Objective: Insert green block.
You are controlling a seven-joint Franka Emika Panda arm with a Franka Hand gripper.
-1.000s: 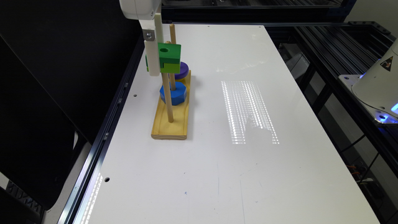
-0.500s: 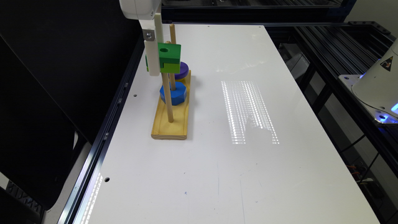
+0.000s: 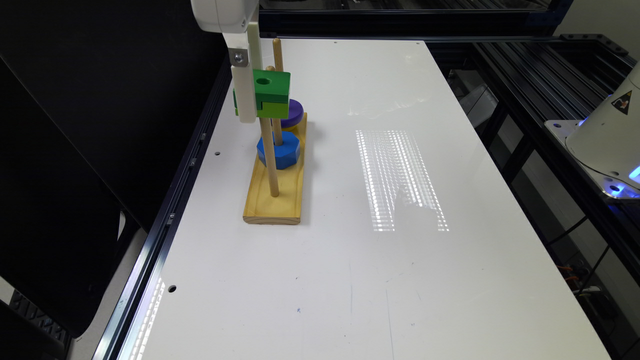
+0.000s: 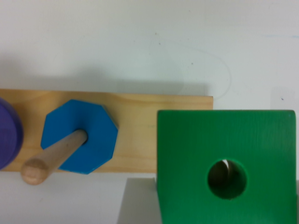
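The green block (image 3: 272, 92) hangs in the air, dark green on top and lime below, with my gripper (image 3: 260, 112) shut on its sides. It sits over the nearest peg (image 3: 270, 160) of the wooden base (image 3: 272, 205). That peg rises to the block's underside. In the wrist view the green block (image 4: 224, 140) is close up, and a pale sliver shows inside its round hole (image 4: 227, 178). How far the peg is in the hole I cannot tell. A grey finger (image 4: 135, 205) lies against the block's edge.
A blue octagonal block (image 3: 278, 150) (image 4: 79, 136) sits on the middle peg. A purple ring (image 3: 295, 112) (image 4: 7, 133) sits on the far peg (image 3: 277, 55). The white table (image 3: 400, 275) ends at a black rail along the exterior view's left. A white machine base (image 3: 610, 135) stands at the right.
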